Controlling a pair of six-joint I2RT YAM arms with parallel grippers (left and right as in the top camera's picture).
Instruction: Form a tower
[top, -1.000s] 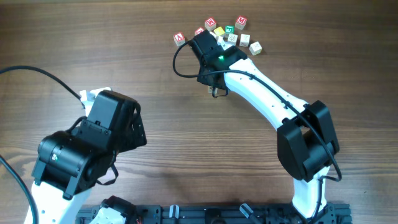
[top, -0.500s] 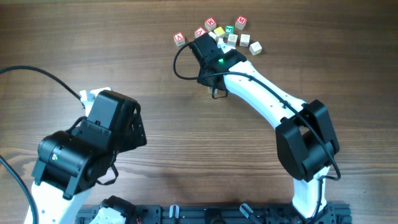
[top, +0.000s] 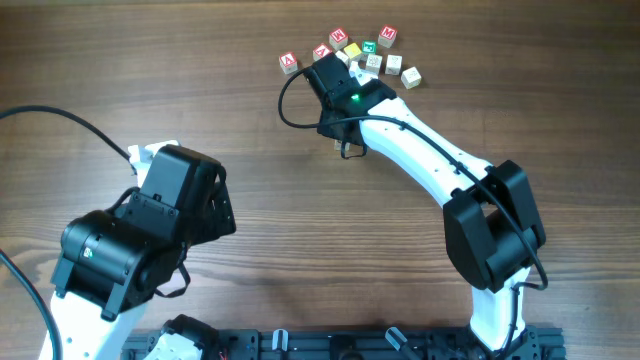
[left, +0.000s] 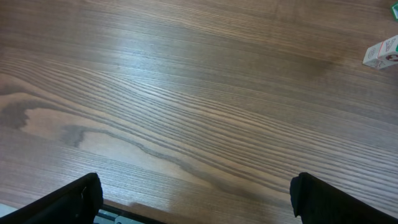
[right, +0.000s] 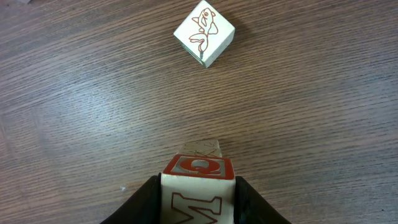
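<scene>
The tower (right: 199, 167) is at the bottom middle of the right wrist view. Its top cube has a red Q on top and a red letter on the face toward the camera. The edge of 1 more pale cube peeks out just behind it. I cannot tell how many cubes are stacked under it. In the overhead view the arm hides the tower.

The right gripper (right: 199, 193) has 1 dark finger on each side of the top cube. They sit right up against its flat sides. I cannot tell if they are squeezing the cube or only touching it.

The left gripper (left: 196, 199) is at the bottom of its own view with its fingers spread wide. Nothing is between them, only bare table (left: 186, 93).

A loose cube with a fish picture (right: 204, 32) lies at the top of the right wrist view, well apart from the tower. More loose cubes (top: 388, 35) sit at the top middle of the overhead view.

These cubes look like hard wood, so they will not squash or break. They are tiny and likely very light. The sides look smooth, so a cube could slip. A thin stack like this would tip with a small bump. The best hold is on 2 flat sides that face away from each other, near the middle of the cube.
</scene>
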